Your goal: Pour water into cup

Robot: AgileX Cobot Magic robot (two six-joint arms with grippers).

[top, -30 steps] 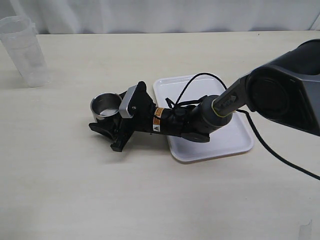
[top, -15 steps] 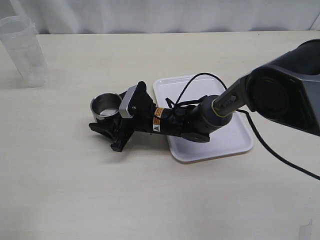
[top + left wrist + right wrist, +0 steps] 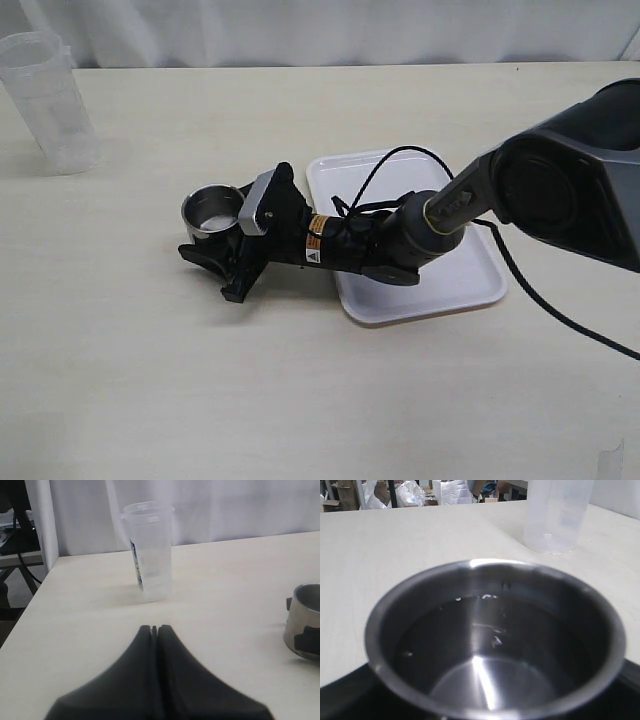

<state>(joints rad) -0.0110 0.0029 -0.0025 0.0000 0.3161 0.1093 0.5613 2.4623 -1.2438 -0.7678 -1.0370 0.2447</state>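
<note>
cup [image 3: 212, 208] upright on table [image 3: 120, 330], clasped between right tool's [image 3: 208, 235] fingers

- Shiny grey on cup [image 3: 212, 212] wall, dark inside.
- Plain white on tray [image 3: 470, 278] beside cup.
- Pale cream, faintly grained, across counter [image 3: 300, 400].
- Frosted translucent white on beaker [image 3: 50, 100], dark blue print down one side.
- Black on right pincer [image 3: 155, 628] and arm [image 3: 400, 240]; orange-yellow label [image 3: 316, 243].

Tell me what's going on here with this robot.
The right gripper looks clamped around the steel cup, which stands on the table beside the white tray with some water in it. The left gripper is shut and empty, facing the plastic beaker, which stands untouched.
</note>
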